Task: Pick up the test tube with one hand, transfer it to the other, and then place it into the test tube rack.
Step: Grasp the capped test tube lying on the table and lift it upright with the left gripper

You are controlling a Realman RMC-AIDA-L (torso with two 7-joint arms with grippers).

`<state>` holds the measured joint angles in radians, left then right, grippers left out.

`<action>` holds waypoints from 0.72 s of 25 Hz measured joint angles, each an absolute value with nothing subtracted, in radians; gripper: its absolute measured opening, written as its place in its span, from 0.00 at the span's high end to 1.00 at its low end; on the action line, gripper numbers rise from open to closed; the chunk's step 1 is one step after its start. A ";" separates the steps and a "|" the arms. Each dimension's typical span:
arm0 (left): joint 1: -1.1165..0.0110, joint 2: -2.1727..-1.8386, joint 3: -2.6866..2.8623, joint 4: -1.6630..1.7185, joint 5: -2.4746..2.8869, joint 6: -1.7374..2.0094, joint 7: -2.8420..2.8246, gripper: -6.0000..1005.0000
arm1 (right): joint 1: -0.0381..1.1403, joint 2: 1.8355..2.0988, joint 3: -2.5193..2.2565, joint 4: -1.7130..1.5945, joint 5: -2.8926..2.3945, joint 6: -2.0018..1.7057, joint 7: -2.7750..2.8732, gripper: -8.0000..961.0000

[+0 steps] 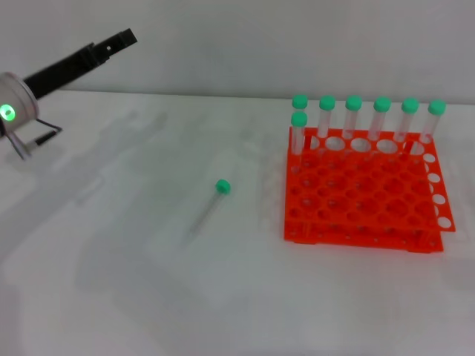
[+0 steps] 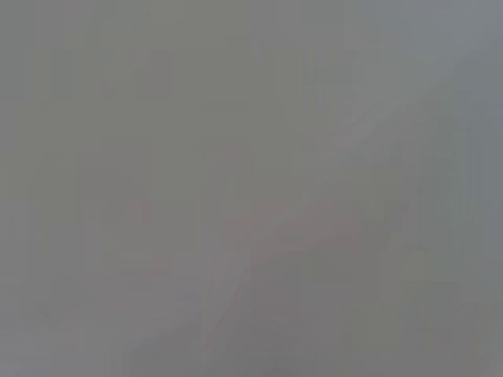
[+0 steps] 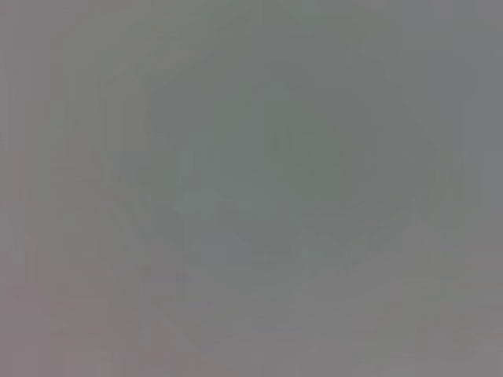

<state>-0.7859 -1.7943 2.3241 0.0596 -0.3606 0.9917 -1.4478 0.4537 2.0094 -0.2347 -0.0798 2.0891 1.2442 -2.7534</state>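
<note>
Nearest the head camera is bare white counter (image 1: 223, 311); the first item on it is the test tube (image 1: 208, 204), lying flat on its side, green cap pointing away from the robot and toward the rack, clear body angled back toward the robot. Nothing touches it.

The left gripper (image 1: 119, 41) is held in the air at the far left, well apart from the tube, which lies to its right and nearer the robot. The gripper is a slim black unit on a black forearm section, pointing up and away toward the far wall, with a silver wrist collar carrying a lit green lamp (image 1: 8, 113). It holds nothing. Whether its fingers stand apart or closed cannot be told from this angle.

The test tube rack (image 1: 364, 194), orange-red and two-tiered, stands on the counter farther right of the gripper than the tube, well clear of both. Seven capped tubes (image 1: 353, 119) stand upright in it: six along the back row and one just in front of the leftmost. The remaining holes are unfilled.

The right gripper appears in no view. Both wrist views give only a featureless grey field; no item can be identified in them.
</note>
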 joint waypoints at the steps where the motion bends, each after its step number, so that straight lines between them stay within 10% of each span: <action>1: -0.813 -1.782 2.325 0.016 -0.293 1.023 -1.529 0.14 | 0.454 2.009 -0.235 -0.080 2.089 1.244 -2.753 0.14; 18: -1.157 -1.765 2.853 -0.479 0.136 1.475 -2.303 0.14 | 0.465 2.011 -0.240 -0.078 2.089 1.242 -2.754 0.14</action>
